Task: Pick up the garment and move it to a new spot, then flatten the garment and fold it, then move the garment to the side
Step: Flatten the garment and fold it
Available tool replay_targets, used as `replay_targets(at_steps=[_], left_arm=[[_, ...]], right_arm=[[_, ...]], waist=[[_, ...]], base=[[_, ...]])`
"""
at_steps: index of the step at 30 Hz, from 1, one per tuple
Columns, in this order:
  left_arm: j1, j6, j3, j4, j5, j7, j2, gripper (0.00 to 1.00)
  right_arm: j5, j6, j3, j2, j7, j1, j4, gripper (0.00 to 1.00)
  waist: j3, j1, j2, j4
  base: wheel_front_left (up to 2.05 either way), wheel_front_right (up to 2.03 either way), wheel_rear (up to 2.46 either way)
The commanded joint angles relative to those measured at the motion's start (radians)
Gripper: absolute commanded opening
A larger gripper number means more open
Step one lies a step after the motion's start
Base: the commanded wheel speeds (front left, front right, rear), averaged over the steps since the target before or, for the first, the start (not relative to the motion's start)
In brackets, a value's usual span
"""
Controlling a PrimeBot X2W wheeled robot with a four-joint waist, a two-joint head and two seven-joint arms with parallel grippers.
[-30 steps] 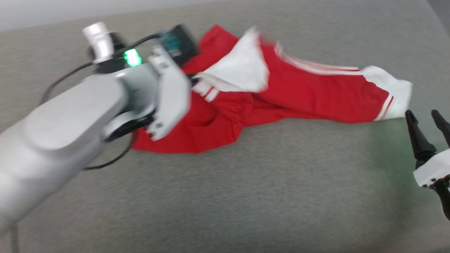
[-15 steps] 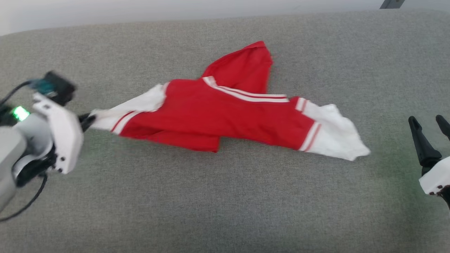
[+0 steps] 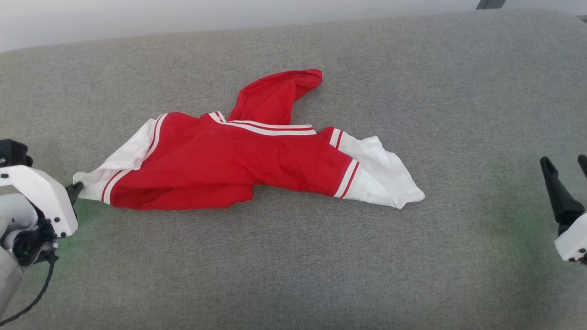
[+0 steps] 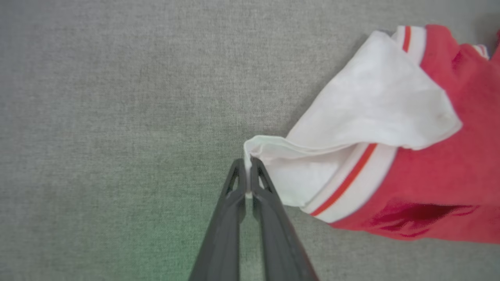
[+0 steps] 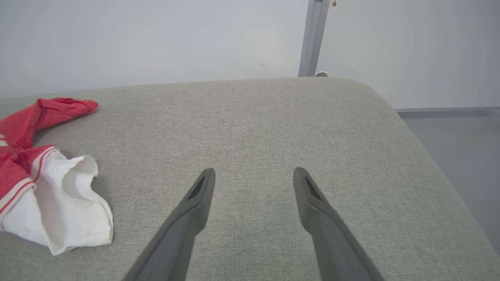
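The garment [image 3: 229,160] lies stretched sideways across the middle of the grey cushion [image 3: 293,275], with one red flap poking toward the far edge. The left fingers [image 4: 238,183] are pinched together on the very edge of one white sleeve [image 4: 312,175], low over the cushion's left side. Holding the cuff tip lets a pull draw the whole shirt out lengthwise, so this looks like the shift to a new spot, or the start of flattening. The right fingers [image 5: 197,199] stand wide apart and hold nothing, well clear of the other sleeve [image 5: 66,210]. They are probably placed to take it so both arms can stretch the cloth.
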Motion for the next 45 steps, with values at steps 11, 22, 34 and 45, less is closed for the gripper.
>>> replay_targets(at_steps=[11,22,34,45], left_arm=[[0.031,-0.014,0.039,-0.029,0.025,-0.251,-0.042,1.0],[0.204,0.136,0.259,-0.354,0.251,-0.409,-0.093,1.0],[0.66,0.289,0.625,-0.816,0.736,-0.409,-0.312,1.0],[0.703,0.217,0.723,-0.843,0.888,-0.409,-0.429,1.0]], right_arm=[[-0.042,0.0,0.087,-0.028,0.084,0.032,-0.087,1.0],[0.019,0.0,0.344,-0.212,0.218,0.01,-0.209,1.0],[0.163,0.0,0.495,-0.417,0.356,-0.067,-0.327,1.0],[0.233,0.0,0.619,-0.465,0.426,-0.146,-0.307,1.0]], waist=[[-0.03,0.0,0.0,0.069],[-0.046,0.0,0.0,0.161],[0.021,0.0,0.0,0.266],[0.071,0.0,0.0,0.339]], base=[[0.0,0.0,0.0],[0.0,0.0,0.0],[0.0,0.0,0.0],[0.0,0.0,0.0]])
